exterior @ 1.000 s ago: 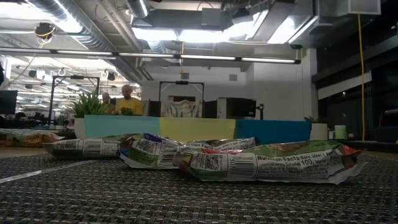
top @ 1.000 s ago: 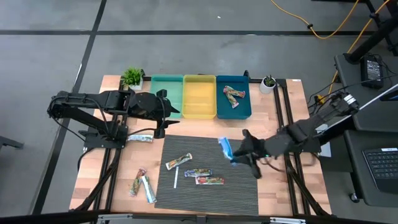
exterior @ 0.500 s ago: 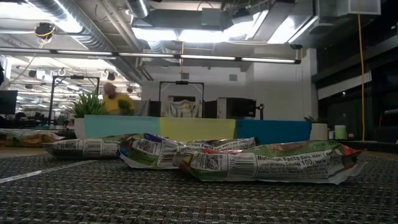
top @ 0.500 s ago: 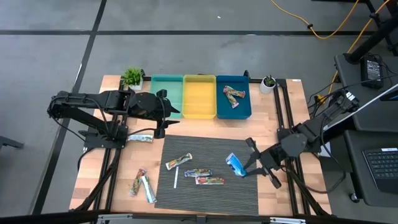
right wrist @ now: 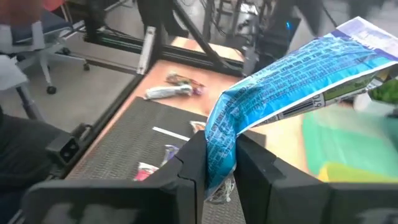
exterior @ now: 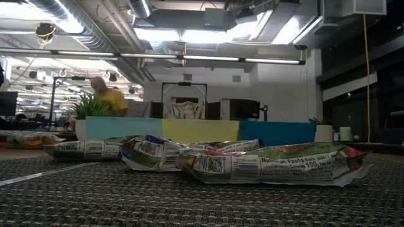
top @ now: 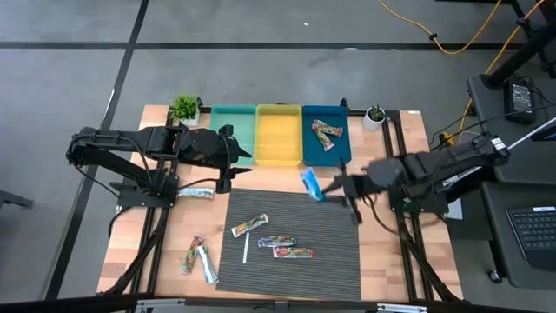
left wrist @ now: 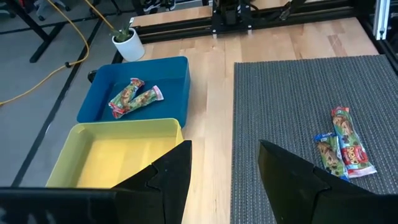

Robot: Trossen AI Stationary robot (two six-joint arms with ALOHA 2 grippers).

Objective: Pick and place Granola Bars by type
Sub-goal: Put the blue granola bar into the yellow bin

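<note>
**Blue bar gripped above the mat's upper edge**

Blue wrapper first: a blue bar (top: 312, 184) is clamped between the fingers of the right gripper (top: 333, 189), just right of centre in the high view, over the upper edge of the grey ribbed mat (top: 339, 261) and just below the blue bin (top: 344, 156). In the right wrist view the same bar (right wrist: 292, 87) runs up and away from the closed fingers (right wrist: 193, 165), pinched at its lower end.

The left gripper (top: 228, 158) hangs at the left of the frame, beside the green bin (top: 233, 130), its fingers standing apart with nothing between them.

Three bins sit in a row at the top of the wooden table (top: 382, 261): green, yellow (top: 278, 135) and blue. Two multicoloured bars (top: 327, 132) lie in the blue bin.

On the mat, left of centre, lie three more bars (top: 274, 238) and a thin white stick (top: 246, 250). Off the mat, a silvery bar (top: 196, 193) lies on the wood at the left, and two bars (top: 198, 257) lie at the lower left. A small plant (top: 184, 108) stands at the table's upper left corner, a small pot (top: 374, 116) at the upper right.
</note>
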